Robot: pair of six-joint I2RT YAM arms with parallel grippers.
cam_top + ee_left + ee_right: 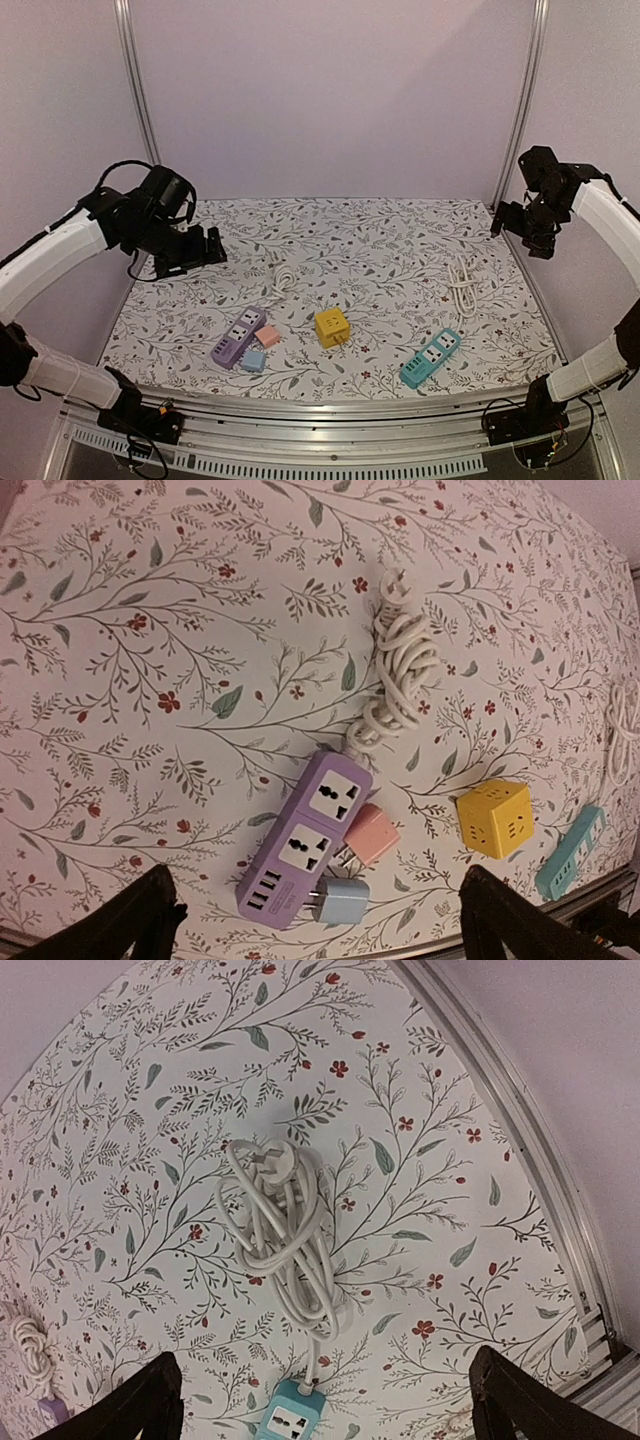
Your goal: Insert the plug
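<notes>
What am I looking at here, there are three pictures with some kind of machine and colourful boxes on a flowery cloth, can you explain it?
It is a two-armed robot at a table. The wide picture is taken from above and behind it: the left hand and right hand both hang in the air, open and holding nothing. The other two pictures come from small cameras on each wrist, looking down; the dark shapes in their bottom corners are the fingers.

On the flowery table lie a purple power strip with its white cord bundled, a pink adapter and a pale blue adapter lying against it, a yellow cube socket, and a teal power strip with its own coiled cord.
</notes>
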